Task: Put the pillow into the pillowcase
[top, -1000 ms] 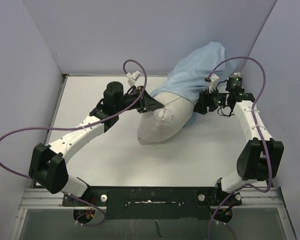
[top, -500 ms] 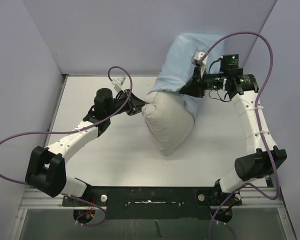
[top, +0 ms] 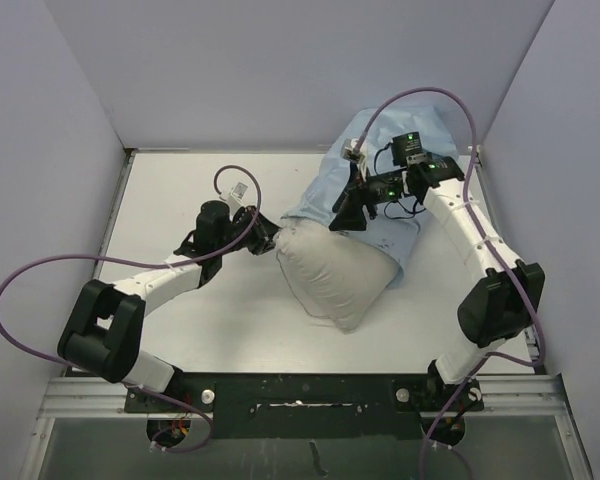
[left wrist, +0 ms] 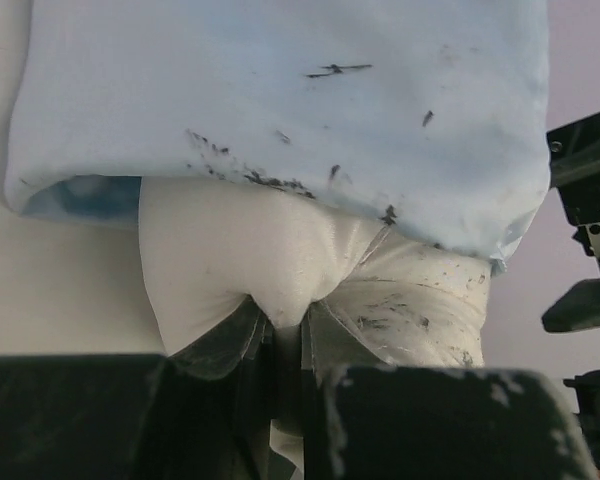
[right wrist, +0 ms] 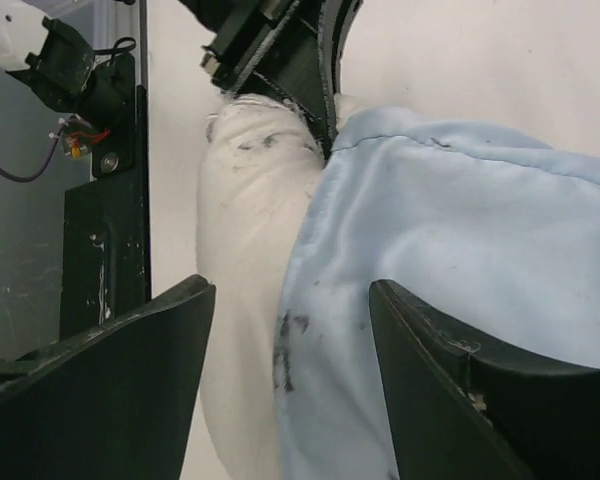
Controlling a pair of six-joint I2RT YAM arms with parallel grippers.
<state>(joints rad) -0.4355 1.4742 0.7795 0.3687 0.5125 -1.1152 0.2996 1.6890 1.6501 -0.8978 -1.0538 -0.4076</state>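
The off-white pillow (top: 335, 282) lies mid-table, its far end inside the light blue pillowcase (top: 385, 190). My left gripper (top: 265, 240) is shut on the pillow's left corner; in the left wrist view the corner (left wrist: 280, 290) is pinched between the fingers, under the pillowcase's open edge (left wrist: 280, 110). My right gripper (top: 345, 215) is open above the pillowcase's rim. In the right wrist view its jaws stand wide apart (right wrist: 290, 340), straddling the pillowcase's edge (right wrist: 450, 250) and the pillow (right wrist: 240, 230), gripping neither.
Pale walls close in the table on the left, back and right (top: 280, 60). The black base rail (top: 300, 390) runs along the near edge. Purple cables loop from both arms (top: 40, 280).
My right gripper has moved left and up, and the pillowcase has come down further over the pillow. My left gripper has drawn back slightly, and the pillow has turned and settled on the table.
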